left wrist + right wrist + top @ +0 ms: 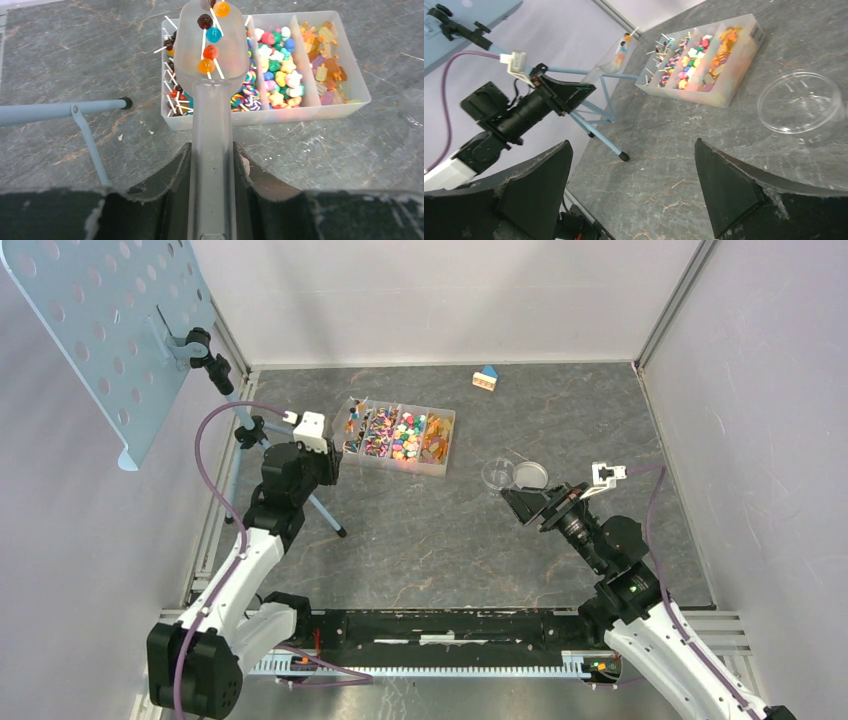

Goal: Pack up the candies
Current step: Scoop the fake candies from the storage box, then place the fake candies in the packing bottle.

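A clear scoop [235, 55] is pinched by its handle in the left pincer [212, 160], with a few lollipops [210, 51] carried in it over one end of the divided box [300, 112]. The other candies [280, 75] are kept in that box on the tabletop [430, 540]. The right pincer [634, 185] is spread wide near a clear round dish [799, 102].

frosted scoop [212, 130] holds orange, red, teal, brown candies [211, 52]; grey veined table [75, 60].
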You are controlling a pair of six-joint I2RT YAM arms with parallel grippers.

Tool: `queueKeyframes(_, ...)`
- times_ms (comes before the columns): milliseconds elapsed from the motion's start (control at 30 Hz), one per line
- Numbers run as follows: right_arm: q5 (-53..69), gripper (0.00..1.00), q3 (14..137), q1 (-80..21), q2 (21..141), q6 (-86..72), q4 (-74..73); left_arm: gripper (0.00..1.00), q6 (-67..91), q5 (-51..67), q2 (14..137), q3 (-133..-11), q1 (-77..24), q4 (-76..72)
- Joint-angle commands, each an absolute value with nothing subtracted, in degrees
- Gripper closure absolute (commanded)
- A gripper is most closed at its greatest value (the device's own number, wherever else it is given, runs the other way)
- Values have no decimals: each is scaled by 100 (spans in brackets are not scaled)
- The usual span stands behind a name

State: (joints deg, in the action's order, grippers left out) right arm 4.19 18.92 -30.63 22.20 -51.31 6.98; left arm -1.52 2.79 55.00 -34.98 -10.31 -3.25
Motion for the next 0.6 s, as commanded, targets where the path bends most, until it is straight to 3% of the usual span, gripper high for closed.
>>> queueKeyframes(0,48,2,2251,-3058,2094,-4654,284,98,-347,878,5173,-3756,-1020,-387)
queueKeyframes(567,35,2,2723,-3057,2287,-4073,-365,98,-393,2026,5085,-4478,-1062,737)
